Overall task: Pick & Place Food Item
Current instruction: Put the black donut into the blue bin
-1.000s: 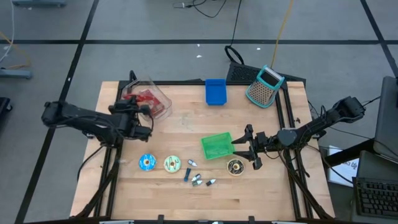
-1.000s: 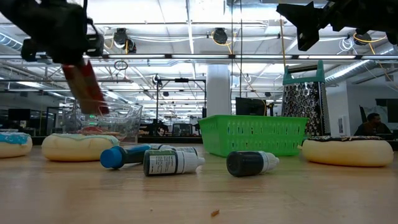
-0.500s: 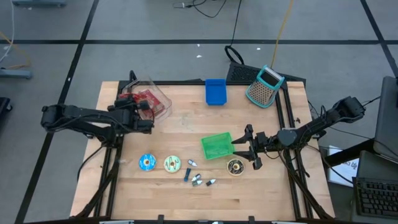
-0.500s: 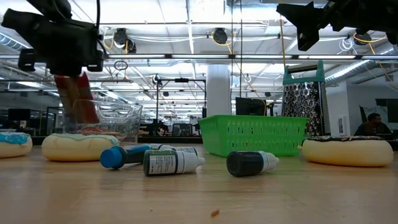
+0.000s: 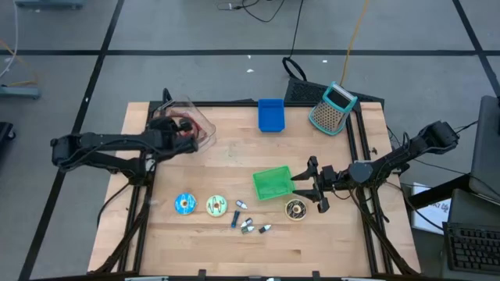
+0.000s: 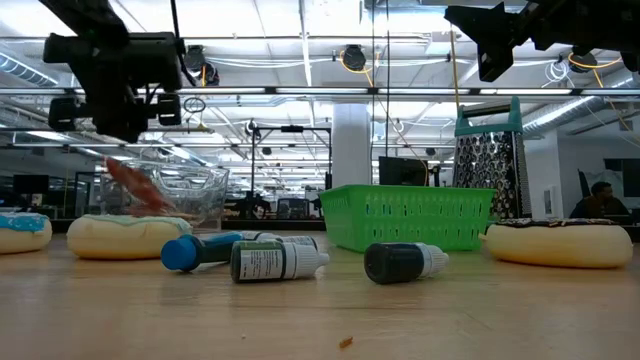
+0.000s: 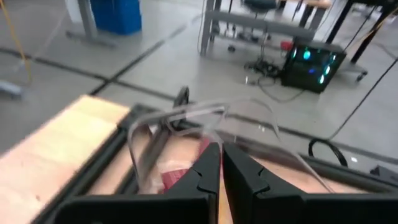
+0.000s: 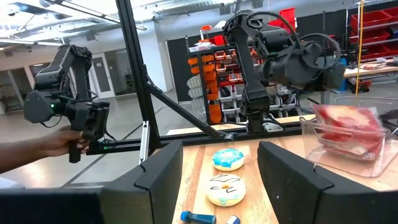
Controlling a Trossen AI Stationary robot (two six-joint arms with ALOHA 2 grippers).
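Note:
A clear plastic container (image 5: pixel 197 123) with red food in it stands at the table's far left. My left gripper (image 5: pixel 184 131) is at its open side, fingers shut (image 7: pixel 221 157). A red strip of food (image 6: pixel 138 187) lies slanted low in the container (image 6: pixel 195 190), a little below the gripper (image 6: pixel 120 115) and apart from it. In the left wrist view red food (image 7: pixel 176 177) shows beside my fingers. My right gripper (image 5: pixel 312 186) hangs open above the table, next to the green basket (image 5: pixel 272 183), with nothing between its fingers (image 8: pixel 221 180).
A blue bin (image 5: pixel 271 115) and a grater (image 5: pixel 333 108) stand at the far edge. Two iced donuts (image 5: pixel 185 204) (image 5: pixel 216 205), a dark donut (image 5: pixel 295 208) and several small bottles (image 5: pixel 246 224) lie nearer the front. A person's hand (image 8: pixel 50 143) shows beyond the table.
My left gripper has swung toward the table's far edge, to the container, sinking a little and rolling. The red strip that hung from its fingers has come down into the container and now shows apart from them.

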